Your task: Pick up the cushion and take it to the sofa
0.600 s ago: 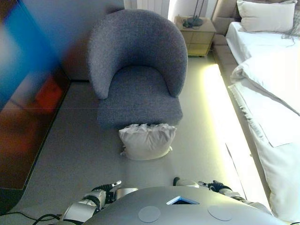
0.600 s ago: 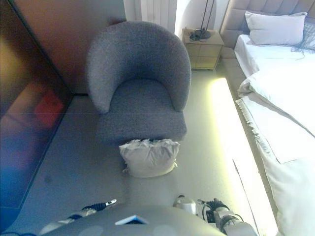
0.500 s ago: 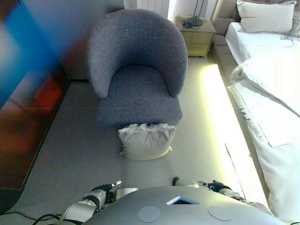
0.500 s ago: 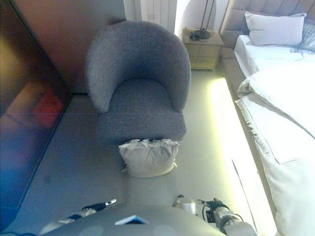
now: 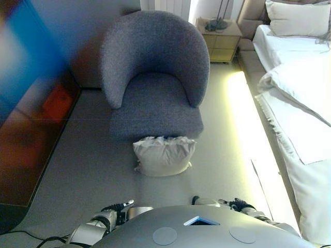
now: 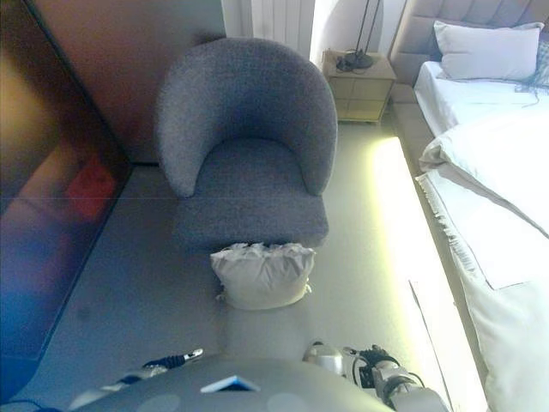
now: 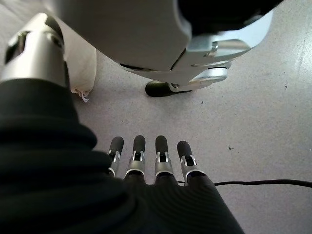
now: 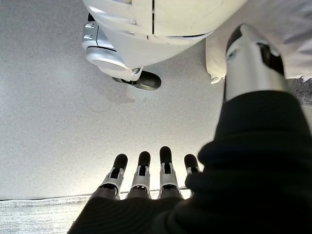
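A pale crumpled cushion (image 5: pixel 163 156) lies on the grey floor, touching the front edge of a grey tub-shaped armchair (image 5: pixel 152 77). The chair's seat holds nothing. Both hands hang low beside the body, well short of the cushion. In the left wrist view my left hand (image 7: pixel 139 155) points at the floor with straight fingers and holds nothing; a corner of the cushion (image 7: pixel 87 73) shows past it. The right hand (image 8: pixel 144 169) is the same in its own view, fingers straight over bare floor, with an edge of the cushion (image 8: pixel 214 61) beyond.
A bed (image 5: pixel 305 103) with white covers and a pillow (image 5: pixel 295 18) runs along the right, a lit strip at its base. A wooden nightstand (image 5: pixel 223 39) stands behind the chair on the right. A dark glossy panel (image 5: pixel 31 103) lines the left wall.
The whole picture has shifted slightly, so the camera moved. The cushion, the chair and both hands keep their places.
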